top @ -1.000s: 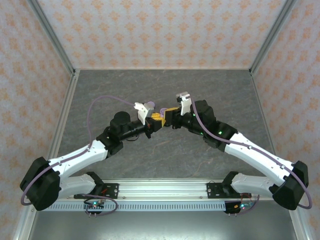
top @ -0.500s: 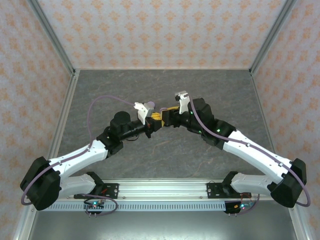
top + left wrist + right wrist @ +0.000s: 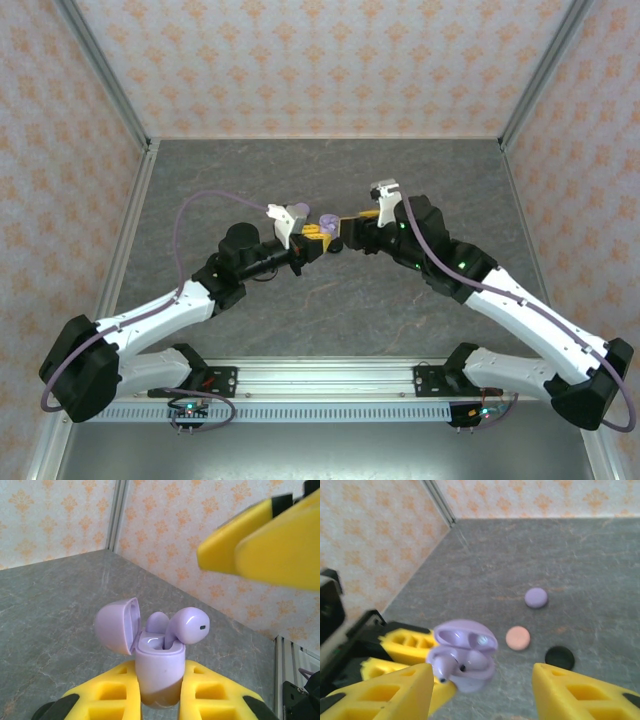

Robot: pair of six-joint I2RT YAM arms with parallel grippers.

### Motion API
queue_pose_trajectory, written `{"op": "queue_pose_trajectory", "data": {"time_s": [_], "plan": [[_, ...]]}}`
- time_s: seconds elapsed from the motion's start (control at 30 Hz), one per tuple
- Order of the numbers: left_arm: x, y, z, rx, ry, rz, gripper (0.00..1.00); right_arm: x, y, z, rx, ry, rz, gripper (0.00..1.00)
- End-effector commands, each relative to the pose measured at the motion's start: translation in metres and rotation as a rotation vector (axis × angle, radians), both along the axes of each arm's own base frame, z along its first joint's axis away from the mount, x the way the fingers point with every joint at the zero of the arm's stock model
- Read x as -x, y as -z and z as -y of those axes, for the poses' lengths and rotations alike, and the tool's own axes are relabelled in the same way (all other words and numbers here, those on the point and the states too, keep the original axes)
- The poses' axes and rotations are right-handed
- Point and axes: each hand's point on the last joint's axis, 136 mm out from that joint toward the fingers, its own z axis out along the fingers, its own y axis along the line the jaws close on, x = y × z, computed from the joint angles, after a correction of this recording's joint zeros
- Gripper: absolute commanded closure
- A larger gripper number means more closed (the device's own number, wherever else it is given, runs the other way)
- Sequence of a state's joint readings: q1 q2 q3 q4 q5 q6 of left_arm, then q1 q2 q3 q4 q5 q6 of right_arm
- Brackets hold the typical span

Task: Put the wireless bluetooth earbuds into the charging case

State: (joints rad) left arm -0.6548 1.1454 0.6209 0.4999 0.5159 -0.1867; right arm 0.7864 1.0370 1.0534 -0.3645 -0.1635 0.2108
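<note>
My left gripper [image 3: 159, 682] is shut on the lower body of a lavender charging case [image 3: 159, 662], whose lid [image 3: 116, 625] is hinged open to the left. One lavender earbud [image 3: 190, 625] stands stem-down in its slot with its head above the rim. A second earbud [image 3: 157, 621] sits lower behind it. My right gripper [image 3: 480, 687] is open and apart from the case [image 3: 465, 660], with nothing between its fingers. In the top view the case [image 3: 328, 222] is held between the left gripper [image 3: 317, 237] and the right gripper [image 3: 347, 230] above mid-table.
Three round discs lie on the grey tabletop beyond the case: lavender [image 3: 536, 597], pink [image 3: 518, 638] and black [image 3: 559, 657]. Patterned walls close in the table at the back and both sides. The right gripper's yellow fingers [image 3: 260, 545] hang just past the case in the left wrist view.
My right gripper has opened and drawn back to the right, away from the case. The lavender case now shows between the two grippers. The left arm has kept still.
</note>
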Motion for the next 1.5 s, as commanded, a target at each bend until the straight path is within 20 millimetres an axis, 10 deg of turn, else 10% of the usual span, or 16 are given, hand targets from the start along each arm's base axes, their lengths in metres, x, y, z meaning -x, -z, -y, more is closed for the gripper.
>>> {"op": "queue_pose_trajectory", "data": {"time_s": [0.0, 1.47], "plan": [[0.003, -0.023, 0.0, 0.051, -0.001, 0.059, 0.98, 0.002, 0.017, 0.012, 0.076, 0.03, -0.041, 0.48], [0.002, -0.021, 0.001, 0.042, 0.003, 0.054, 0.98, -0.004, 0.007, -0.032, -0.021, -0.107, -0.063, 0.45]]}}
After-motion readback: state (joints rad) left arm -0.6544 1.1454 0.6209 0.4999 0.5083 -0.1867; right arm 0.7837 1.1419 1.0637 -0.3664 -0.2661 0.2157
